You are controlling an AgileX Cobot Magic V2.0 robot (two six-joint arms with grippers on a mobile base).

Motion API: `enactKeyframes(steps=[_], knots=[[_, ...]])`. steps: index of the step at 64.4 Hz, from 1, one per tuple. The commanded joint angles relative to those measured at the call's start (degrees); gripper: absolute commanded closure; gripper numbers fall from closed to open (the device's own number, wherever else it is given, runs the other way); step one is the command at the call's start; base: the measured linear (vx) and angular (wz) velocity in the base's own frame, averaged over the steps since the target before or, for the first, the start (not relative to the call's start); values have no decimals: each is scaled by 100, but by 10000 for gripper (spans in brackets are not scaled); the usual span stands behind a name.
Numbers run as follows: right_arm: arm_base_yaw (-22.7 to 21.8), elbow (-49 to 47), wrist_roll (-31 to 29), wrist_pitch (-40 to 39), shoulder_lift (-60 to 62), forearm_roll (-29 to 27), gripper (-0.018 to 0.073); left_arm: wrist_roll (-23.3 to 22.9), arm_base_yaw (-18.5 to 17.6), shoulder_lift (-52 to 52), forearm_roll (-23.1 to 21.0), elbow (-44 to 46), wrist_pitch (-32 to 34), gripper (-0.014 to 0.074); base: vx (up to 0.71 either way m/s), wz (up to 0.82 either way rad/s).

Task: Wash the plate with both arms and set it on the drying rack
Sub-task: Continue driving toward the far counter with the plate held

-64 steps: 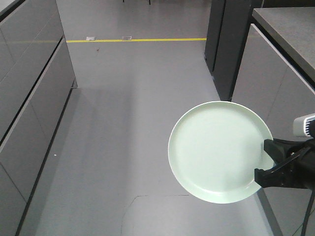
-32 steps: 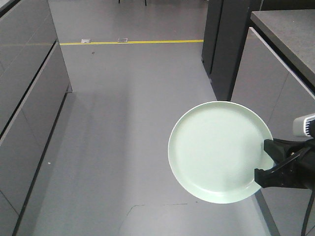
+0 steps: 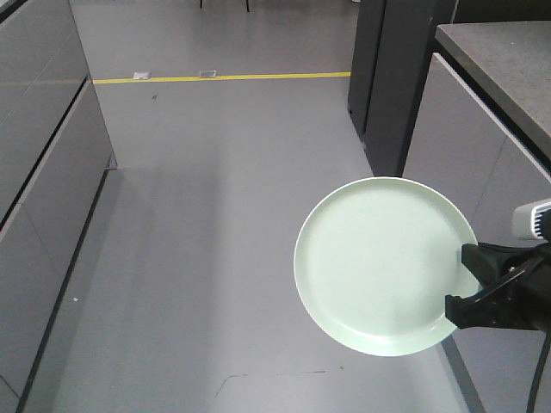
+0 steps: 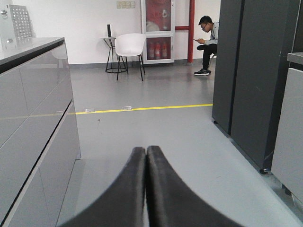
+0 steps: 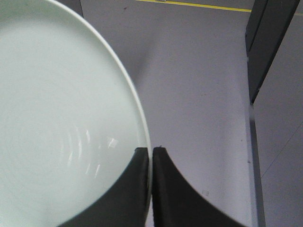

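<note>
The pale mint-green plate [image 3: 383, 265] hangs in the air over the grey floor at the right of the front view, its face turned up toward the camera. My right gripper [image 3: 461, 280] is shut on the plate's right rim. In the right wrist view the plate [image 5: 61, 123] fills the left side and my right gripper [image 5: 150, 150] pinches its edge between both fingers. My left gripper [image 4: 146, 149] is shut and empty, pointing down the aisle. The drying rack is out of view.
Grey cabinet fronts [image 3: 43, 189] line the left of the aisle. A grey counter [image 3: 499, 60] and a dark tall cabinet [image 3: 400, 77] stand on the right. A yellow floor line [image 3: 224, 77] crosses far ahead. A seated person [image 4: 208, 45] and a white chair [image 4: 129, 47] are far back.
The floor, yellow line and cabinets have shifted in the front view, so the base has moved. The plate and right gripper keep the same place in the frame.
</note>
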State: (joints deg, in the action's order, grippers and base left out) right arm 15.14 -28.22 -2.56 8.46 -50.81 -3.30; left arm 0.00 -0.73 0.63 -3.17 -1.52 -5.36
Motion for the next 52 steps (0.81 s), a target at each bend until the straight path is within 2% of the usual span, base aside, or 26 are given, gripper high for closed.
enactKeyframes(steps=[1,52], knots=[[-19,-163,-18,-422,65,-3,567,0,13,93,-15,-86,412,602,9,-3],[-19,-163,-18,-422,65,-3,567,0,13,93,-15,-86,412,602,8,-1]])
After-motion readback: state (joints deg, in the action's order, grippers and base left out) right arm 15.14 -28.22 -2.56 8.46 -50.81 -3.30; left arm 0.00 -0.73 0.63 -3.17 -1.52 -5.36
